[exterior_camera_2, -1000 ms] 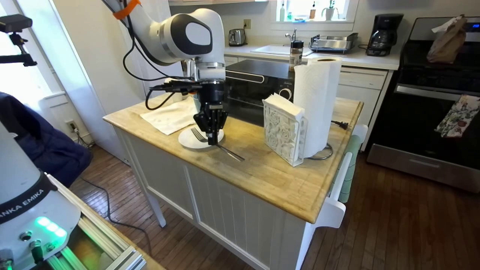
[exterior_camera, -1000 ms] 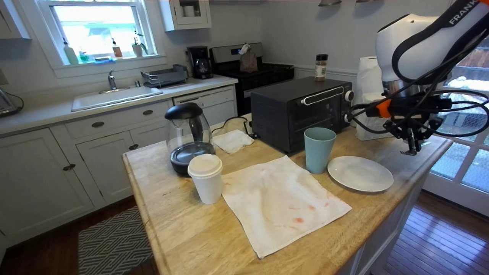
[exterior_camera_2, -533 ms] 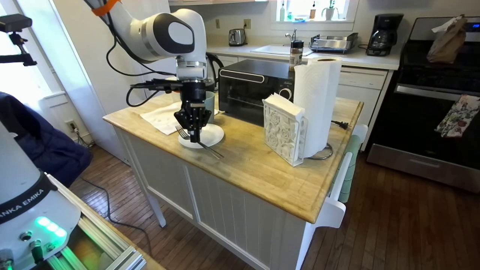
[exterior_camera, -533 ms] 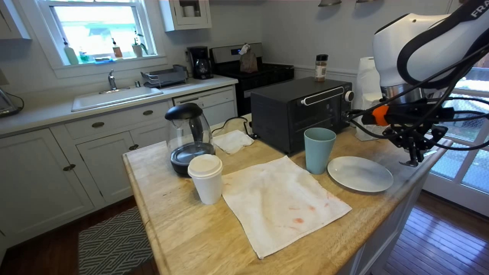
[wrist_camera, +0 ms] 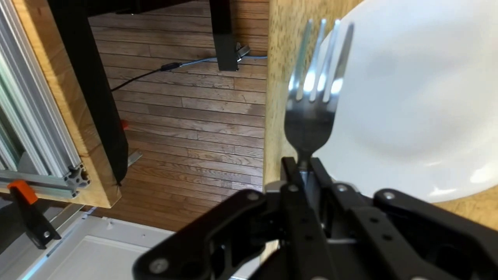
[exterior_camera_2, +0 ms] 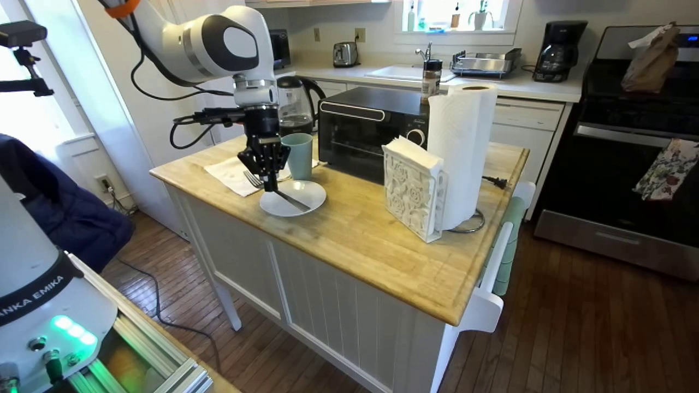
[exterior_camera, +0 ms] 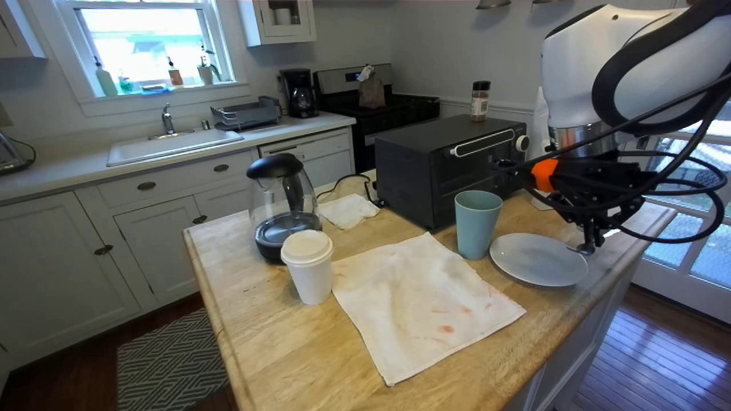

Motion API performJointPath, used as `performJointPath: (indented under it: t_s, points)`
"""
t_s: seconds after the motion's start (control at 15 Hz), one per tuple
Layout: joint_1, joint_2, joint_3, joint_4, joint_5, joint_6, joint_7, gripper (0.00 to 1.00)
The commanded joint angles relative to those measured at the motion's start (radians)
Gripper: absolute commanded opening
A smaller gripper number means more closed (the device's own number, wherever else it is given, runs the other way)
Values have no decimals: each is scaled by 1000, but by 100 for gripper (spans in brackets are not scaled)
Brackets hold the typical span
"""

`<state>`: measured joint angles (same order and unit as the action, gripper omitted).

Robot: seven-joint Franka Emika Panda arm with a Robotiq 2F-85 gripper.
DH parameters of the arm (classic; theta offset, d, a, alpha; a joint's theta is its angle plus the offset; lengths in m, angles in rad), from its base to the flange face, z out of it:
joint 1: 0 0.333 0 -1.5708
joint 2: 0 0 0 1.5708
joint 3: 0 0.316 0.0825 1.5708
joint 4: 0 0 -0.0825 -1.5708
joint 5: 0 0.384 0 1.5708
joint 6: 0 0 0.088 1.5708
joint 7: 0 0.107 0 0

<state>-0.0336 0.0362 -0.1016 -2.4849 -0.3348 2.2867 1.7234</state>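
Step, as judged: a metal fork (wrist_camera: 310,126) is held aloft over the rim of a white plate (wrist_camera: 420,101) | Jaws: the gripper (wrist_camera: 302,165) is clamped on the fork's neck | Next move: a firm grip and clearance from the rim are called for | Writing: "ANKA EMIKA" can be read on the robot base (exterior_camera_2: 54,311); the label on the spice jar (exterior_camera_2: 431,82) cannot

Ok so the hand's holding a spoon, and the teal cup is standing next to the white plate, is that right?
Not quite, the utensil is wrong: the hand is holding a fork, as its four tines show in the wrist view. The teal cup is standing next to the white plate.
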Motion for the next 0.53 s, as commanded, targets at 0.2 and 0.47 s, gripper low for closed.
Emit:
performJointPath:
  t_s: [0.2, 0.47]
  points:
    - [5, 37, 21, -18, -28, 159, 66, 3]
    - [17, 78, 20, -15, -33, 235, 58, 3]
